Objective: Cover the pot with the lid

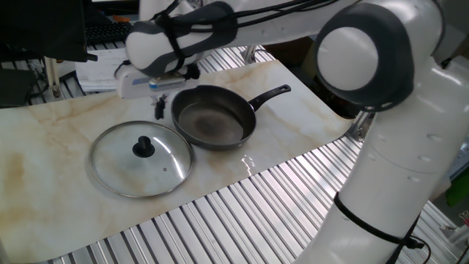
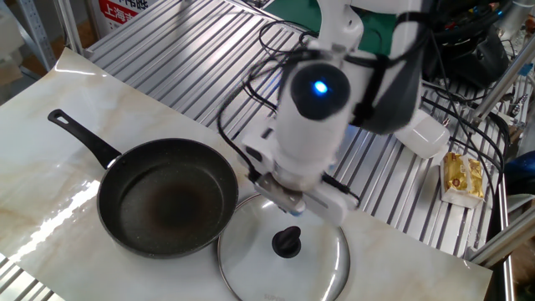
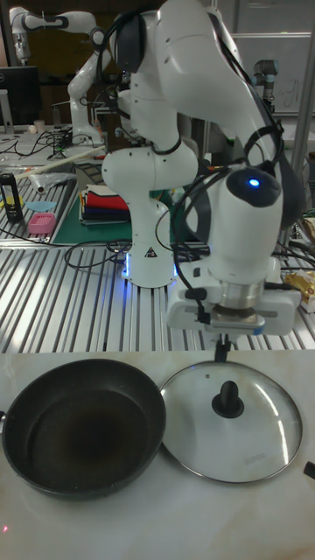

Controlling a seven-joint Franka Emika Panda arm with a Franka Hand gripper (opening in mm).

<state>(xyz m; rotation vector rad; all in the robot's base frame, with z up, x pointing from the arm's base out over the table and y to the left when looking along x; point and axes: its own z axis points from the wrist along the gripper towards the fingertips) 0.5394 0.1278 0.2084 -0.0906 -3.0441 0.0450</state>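
Observation:
The pot [image 1: 213, 117] is a black frying pan on the marble sheet, its long handle [image 1: 273, 94] pointing away to the right. Left of it the lid [image 1: 141, 158] lies flat, clear glass with a black knob [image 1: 143, 147]. In the tall fixed view the pot [image 3: 83, 429] and lid [image 3: 232, 422] sit side by side, almost touching. My gripper [image 3: 220, 352] hangs just above the lid's far rim, behind the knob [image 3: 229, 399], its fingers together with nothing between them. Its dark fingers [image 1: 159, 108] show between the pot's rim and the lid.
The marble sheet [image 1: 44, 139] lies on a slatted metal table [image 1: 242, 213]. Papers [image 1: 110, 66] and a keyboard are at the back left. A white bottle [image 2: 426, 134] and a snack pack [image 2: 461, 179] lie on the slats beyond the lid. The robot base [image 3: 149, 236] stands behind.

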